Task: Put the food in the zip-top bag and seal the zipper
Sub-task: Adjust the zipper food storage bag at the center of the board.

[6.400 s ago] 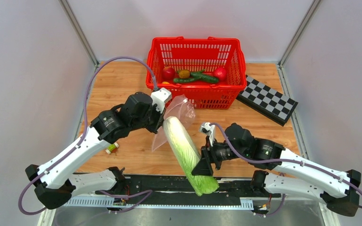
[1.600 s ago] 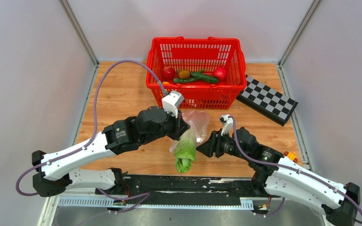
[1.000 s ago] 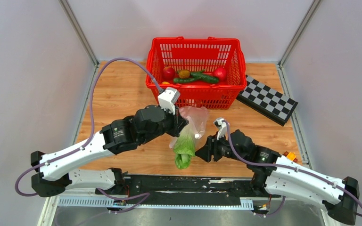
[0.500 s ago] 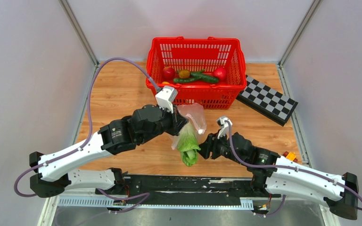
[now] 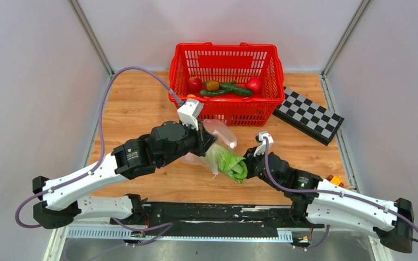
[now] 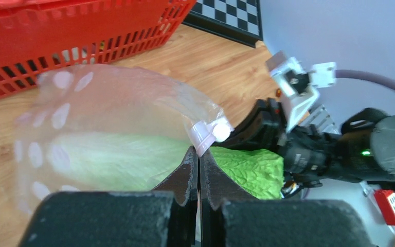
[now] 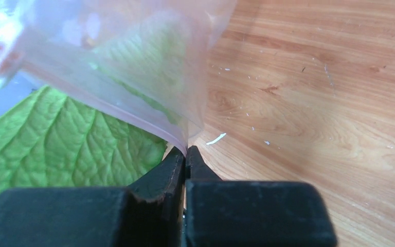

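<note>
The clear zip-top bag [image 5: 221, 137] hangs over the table's middle with the long lettuce [image 5: 231, 163] partly inside. The lettuce's pale end shows through the plastic [image 6: 108, 157], and its leafy green end [image 6: 249, 167] sticks out of the mouth. My left gripper [image 6: 199, 153] is shut on the zipper strip just below its small white piece [image 6: 219, 130]. My right gripper [image 7: 186, 151] is shut on the bag's mouth edge at the other side, beside the lettuce leaf [image 7: 61, 141]. More food lies in the red basket: apples [image 5: 195, 83], cucumbers [image 5: 235, 88] and a lemon [image 5: 212, 85].
The red mesh basket [image 5: 226, 112] stands at the back centre, close behind the bag. A black-and-white checkerboard [image 5: 308, 115] lies to its right. Small coloured toy blocks [image 5: 334, 180] sit by the right arm near the front edge.
My right gripper has shut on the bag's mouth edge. The lettuce's free end has swung from hanging down to pointing right. The left gripper has kept its hold and risen slightly.
</note>
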Robot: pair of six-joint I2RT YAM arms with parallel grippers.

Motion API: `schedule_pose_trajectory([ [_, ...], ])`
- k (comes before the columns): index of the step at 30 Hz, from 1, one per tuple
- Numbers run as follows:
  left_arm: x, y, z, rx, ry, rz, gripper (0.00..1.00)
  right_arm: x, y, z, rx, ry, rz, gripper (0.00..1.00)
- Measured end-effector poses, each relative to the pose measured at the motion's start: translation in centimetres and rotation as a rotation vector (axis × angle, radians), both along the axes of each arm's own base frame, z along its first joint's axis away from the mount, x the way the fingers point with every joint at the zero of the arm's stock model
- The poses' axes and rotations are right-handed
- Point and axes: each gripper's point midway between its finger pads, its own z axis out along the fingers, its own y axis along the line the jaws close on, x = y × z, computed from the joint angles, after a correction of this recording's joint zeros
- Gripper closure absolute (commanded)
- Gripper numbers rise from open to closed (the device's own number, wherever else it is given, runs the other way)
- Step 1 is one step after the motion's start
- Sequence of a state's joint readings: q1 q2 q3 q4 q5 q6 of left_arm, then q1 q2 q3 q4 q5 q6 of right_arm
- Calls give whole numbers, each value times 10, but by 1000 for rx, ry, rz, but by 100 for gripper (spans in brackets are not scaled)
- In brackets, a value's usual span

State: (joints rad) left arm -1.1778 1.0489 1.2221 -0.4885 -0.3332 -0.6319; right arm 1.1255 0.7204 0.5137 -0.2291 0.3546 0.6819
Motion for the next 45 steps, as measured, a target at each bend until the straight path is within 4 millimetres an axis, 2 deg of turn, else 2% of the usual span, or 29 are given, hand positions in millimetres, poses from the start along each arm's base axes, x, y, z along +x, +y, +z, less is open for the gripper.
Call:
schedule_pose_trajectory([
  [3, 5, 11, 1, 22, -21, 41, 100, 0, -4, 21, -8, -33, 11, 100],
  [5, 10, 26, 4, 47, -47, 86, 100, -2, -6, 48, 9, -71, 30, 100],
  [9, 18, 57, 27, 51, -104, 171, 100, -7, -10, 135, 83, -178, 75, 100],
  [12, 20, 73, 44, 37, -129, 194, 100, -11, -8, 205, 118, -248, 121, 100],
  [14, 18, 75, 53, 20, -139, 181, 100, -12, -1, 235, 139, -277, 151, 100],
  [15, 15, 74, 56, 11, -142, 166, 100, -12, 5, 245, 143, -290, 169, 100],
  [16, 14, 73, 58, 7, -142, 157, 100, -12, 9, 247, 139, -294, 182, 100],
  [19, 9, 75, 57, 11, -143, 131, 100, -12, 25, 232, 83, -277, 235, 100],
  [23, 3, 90, 66, 1, -156, 132, 100, -11, 51, 212, 16, -236, 312, 100],
  [28, -10, 118, 105, -94, -191, 142, 100, -17, 82, 186, -16, -172, 426, 100],
  [30, -16, 128, 112, -132, -197, 139, 100, -16, 91, 183, -7, -165, 451, 100],
  [33, -20, 132, 109, -159, -191, 135, 100, -7, 93, 171, -8, -153, 441, 100],
  [36, -16, 121, 73, -109, -150, 135, 100, 14, 80, 132, -43, -102, 377, 100],
  [39, -9, 101, 12, 1, -81, 127, 100, 34, 49, 59, -108, 26, 277, 100],
  [41, -5, 90, -29, 84, -33, 120, 100, 35, 27, 12, -152, 122, 231, 100],
  [43, -3, 82, -57, 141, 1, 115, 100, 31, 17, -7, -171, 160, 216, 100],
  [45, -2, 79, -70, 157, 12, 112, 100, 24, 10, -13, -176, 167, 217, 100],
])
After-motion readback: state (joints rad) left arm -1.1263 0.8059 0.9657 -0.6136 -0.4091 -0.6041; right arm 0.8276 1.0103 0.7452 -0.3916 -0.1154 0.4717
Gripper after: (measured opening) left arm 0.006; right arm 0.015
